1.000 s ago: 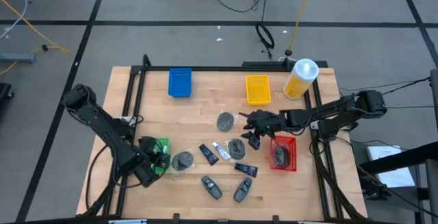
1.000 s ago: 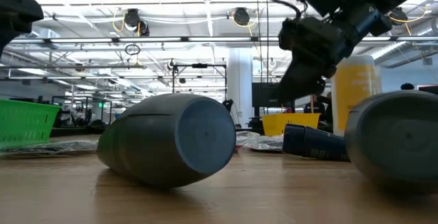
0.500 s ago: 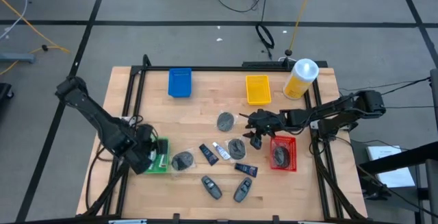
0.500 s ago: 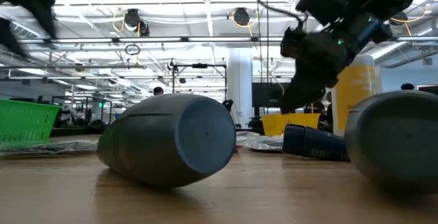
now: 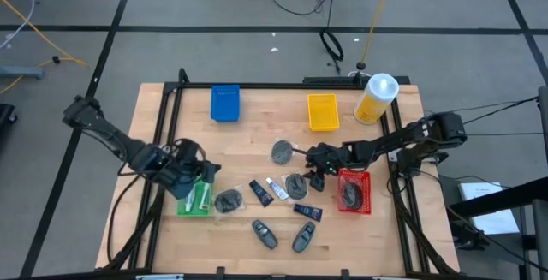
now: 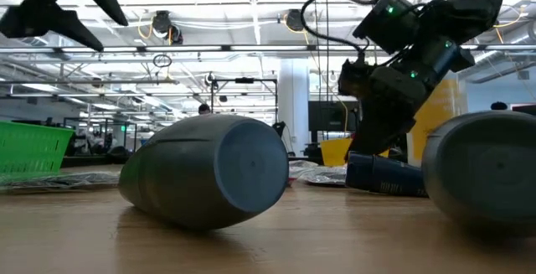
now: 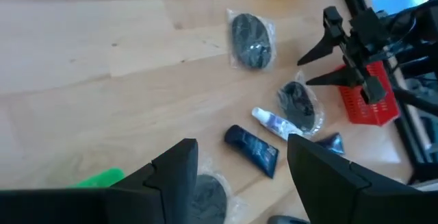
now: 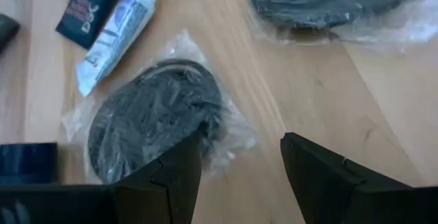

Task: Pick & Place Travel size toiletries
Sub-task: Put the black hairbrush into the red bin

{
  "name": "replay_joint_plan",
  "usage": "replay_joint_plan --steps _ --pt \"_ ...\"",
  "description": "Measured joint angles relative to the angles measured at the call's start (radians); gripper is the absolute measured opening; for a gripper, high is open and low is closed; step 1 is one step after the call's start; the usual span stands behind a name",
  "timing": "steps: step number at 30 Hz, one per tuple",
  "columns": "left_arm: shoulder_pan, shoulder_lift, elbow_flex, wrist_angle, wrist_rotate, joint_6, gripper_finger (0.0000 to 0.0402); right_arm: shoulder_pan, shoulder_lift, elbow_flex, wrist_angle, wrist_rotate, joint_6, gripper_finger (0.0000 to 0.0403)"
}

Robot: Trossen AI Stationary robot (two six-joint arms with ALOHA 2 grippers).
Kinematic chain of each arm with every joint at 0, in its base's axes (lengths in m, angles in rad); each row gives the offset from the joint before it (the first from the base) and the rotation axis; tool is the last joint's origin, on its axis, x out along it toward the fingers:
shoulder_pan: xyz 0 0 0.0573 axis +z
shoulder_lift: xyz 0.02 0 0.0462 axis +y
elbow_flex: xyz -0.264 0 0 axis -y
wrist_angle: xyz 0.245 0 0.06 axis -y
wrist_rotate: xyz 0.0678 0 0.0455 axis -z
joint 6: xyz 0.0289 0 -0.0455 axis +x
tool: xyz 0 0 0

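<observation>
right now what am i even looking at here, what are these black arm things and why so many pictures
These are two robot arms at a wooden table, each ending in a two-finger gripper. One picture looks straight down, one sits at table height, and two come from cameras on the arms' wrists.

On the table lie small toiletries: grey round wrapped pads, dark-blue mini tubes, a small white tube and dark-grey oblong pieces. There are also blue, yellow, green and red trays, and a yellow bottle.

The left gripper hangs open above the green tray. The right gripper is open just over one wrapped pad. Neither holds anything.
</observation>
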Motion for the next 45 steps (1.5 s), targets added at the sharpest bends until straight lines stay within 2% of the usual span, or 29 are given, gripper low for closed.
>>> replay_joint_plan --steps 5,8,14,19,24,29,40,45 --pt "0.057 0.001 0.0 0.0 0.004 0.087 0.0223 0.0 0.059 0.002 0.047 -0.015 0.056 0.019" --pt "0.084 0.0 0.0 0.002 0.018 0.135 0.0223 -0.001 0.083 0.003 0.05 -0.015 0.112 0.0169" --pt "0.124 0.001 0.0 0.024 0.076 0.221 0.0223 -0.008 0.088 0.003 0.044 -0.005 0.17 0.0084" --pt "0.147 0.001 0.0 0.048 0.083 0.287 0.0223 -0.027 0.089 0.002 0.043 -0.018 0.216 0.0009" --pt "0.164 0.001 0.0 0.047 0.085 0.311 0.0223 -0.041 0.057 -0.001 0.03 -0.028 0.234 0.0005" --pt "0.177 0.001 0.0 0.047 0.085 0.315 0.0223 -0.044 -0.04 -0.004 0.019 -0.031 0.216 0.0001" --pt "0.222 0.001 0.0 0.047 0.09 0.356 0.0223 -0.044 -0.3 -0.003 -0.026 -0.023 0.177 0.0" --pt "0.244 0.001 0.0 0.09 0.118 0.453 0.0223 -0.044 -0.449 -0.003 -0.119 -0.024 0.183 0.0"
